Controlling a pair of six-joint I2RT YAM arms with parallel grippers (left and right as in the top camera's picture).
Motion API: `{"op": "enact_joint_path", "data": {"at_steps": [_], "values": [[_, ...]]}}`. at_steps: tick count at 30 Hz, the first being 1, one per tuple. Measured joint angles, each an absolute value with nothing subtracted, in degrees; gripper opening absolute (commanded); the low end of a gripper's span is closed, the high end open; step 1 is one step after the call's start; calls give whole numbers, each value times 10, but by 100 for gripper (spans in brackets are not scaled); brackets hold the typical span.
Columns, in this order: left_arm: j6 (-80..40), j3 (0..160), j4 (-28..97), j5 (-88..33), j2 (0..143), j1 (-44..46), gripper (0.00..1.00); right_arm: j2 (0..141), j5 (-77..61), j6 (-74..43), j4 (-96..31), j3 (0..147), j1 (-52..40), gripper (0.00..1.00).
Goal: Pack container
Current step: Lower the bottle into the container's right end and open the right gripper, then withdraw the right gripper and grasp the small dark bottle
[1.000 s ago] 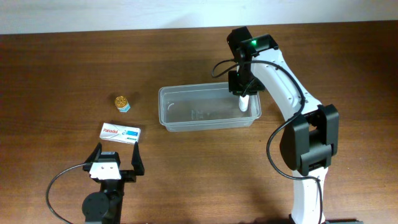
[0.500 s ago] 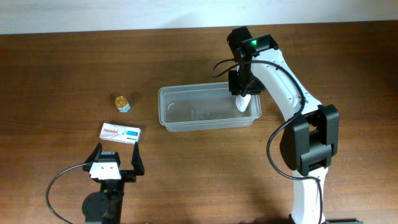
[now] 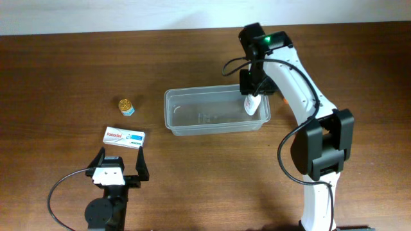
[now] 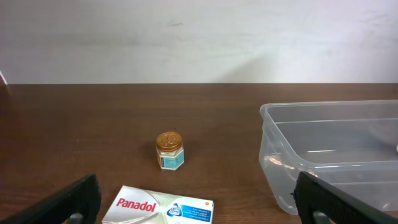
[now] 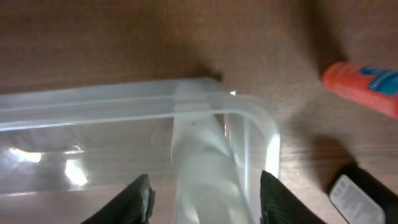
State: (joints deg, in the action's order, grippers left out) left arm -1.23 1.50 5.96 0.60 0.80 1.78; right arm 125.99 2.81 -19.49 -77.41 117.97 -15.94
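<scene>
The container (image 3: 168, 109), a clear plastic tub, stands mid-table; its rim also shows in the left wrist view (image 4: 323, 112) and the right wrist view (image 5: 93, 106). A white bottle (image 3: 250, 106) leans inside its right end. My right gripper (image 3: 252, 95) hovers just above that bottle, open, and the blurred bottle (image 5: 208, 180) shows a gap to each finger. My left gripper (image 3: 119, 160) rests near the front left, open wide with nothing in it (image 4: 202, 200).
A white-and-blue Panadol box (image 3: 124, 136) lies just ahead of the left gripper (image 4: 163, 209). A small gold-lidded jar (image 3: 126, 106) stands beyond it (image 4: 169, 151). An orange tube (image 5: 364, 87) lies on the table right of the tub's corner.
The right jaws have opened and let go of the white bottle, which now leans in the tub's right end. The right arm has shifted slightly. The left arm is unmoved.
</scene>
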Motion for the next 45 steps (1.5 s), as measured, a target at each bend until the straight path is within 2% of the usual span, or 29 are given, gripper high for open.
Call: {"op": "enact_joint_path", "data": {"at_steps": [7,10,11,12,15,38,45], "values": [[-12,15,60,6,8,18,99,1260,28,-192,-808,1245,-152,48],[-12,15,60,6,8,18,100,1260,29,-189,-822,1264,-151,33],[-12,15,60,6,8,18,99,1260,29,-188,-828,1270,-151,21],[-12,15,60,6,8,18,99,1260,30,-188,-834,1276,-151,14],[-12,15,60,6,8,18,100,1260,31,-186,-848,1294,-151,4],[-12,15,60,6,8,18,99,1260,30,-182,-872,1306,-151,4],[-12,15,59,6,8,18,99,1257,32,-182,-837,1257,-151,4]]}}
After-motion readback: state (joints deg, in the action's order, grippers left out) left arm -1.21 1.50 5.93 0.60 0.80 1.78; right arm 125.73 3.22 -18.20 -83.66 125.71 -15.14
